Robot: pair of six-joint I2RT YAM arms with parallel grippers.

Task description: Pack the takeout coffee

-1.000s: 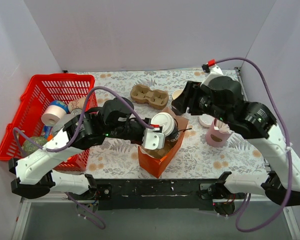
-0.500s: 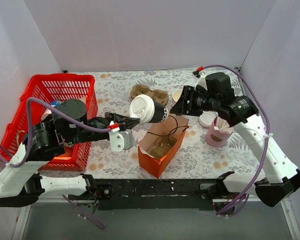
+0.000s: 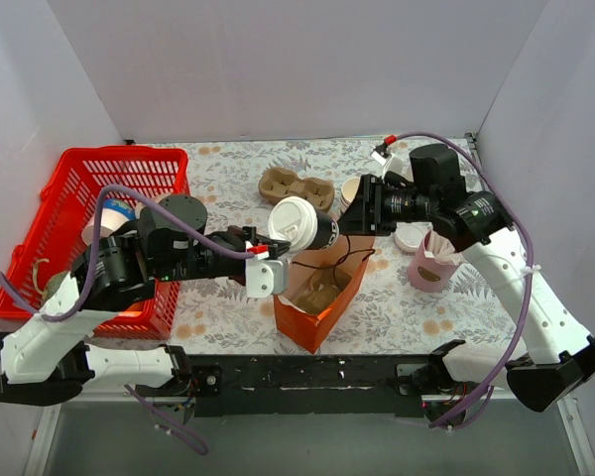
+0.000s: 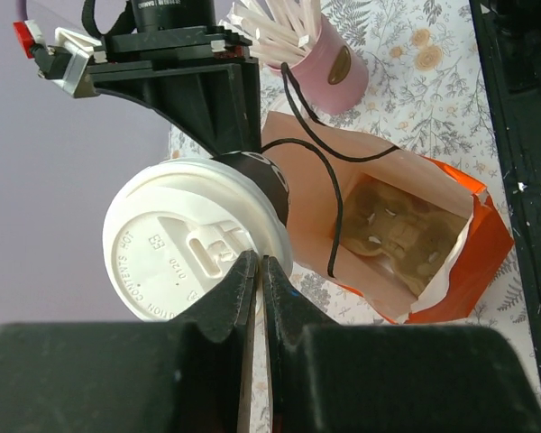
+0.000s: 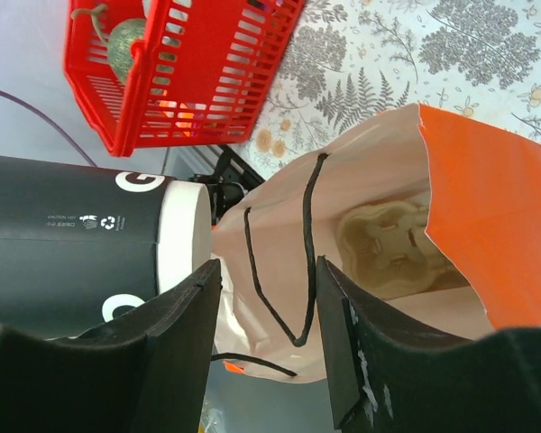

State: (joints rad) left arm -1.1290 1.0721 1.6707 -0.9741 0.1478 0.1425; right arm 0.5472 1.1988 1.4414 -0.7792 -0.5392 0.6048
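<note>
While nothing is sitting packed yet, the job is looking roughly halfway. The worktop is carrying a red basket at the left, and the orange paper bag is standing open near the front edge, its cord handles flopping over the mouth. A pulp cup carrier is lying at the bag's bottom with no cup in it, so the receiving spot is looking ready. The takeout coffee, with a white lid and dark sleeve, is hanging tilted in the air over the bag's far rim, apart from the bag, lid facing the left arm. The left claw is pinching the lid's rim, fingers almost together. The right claw is hovering just behind the cup, jaws spread and gripping nothing. What is remaining, I am judging: lowering the cup upright into a carrier slot and letting go.
</note>
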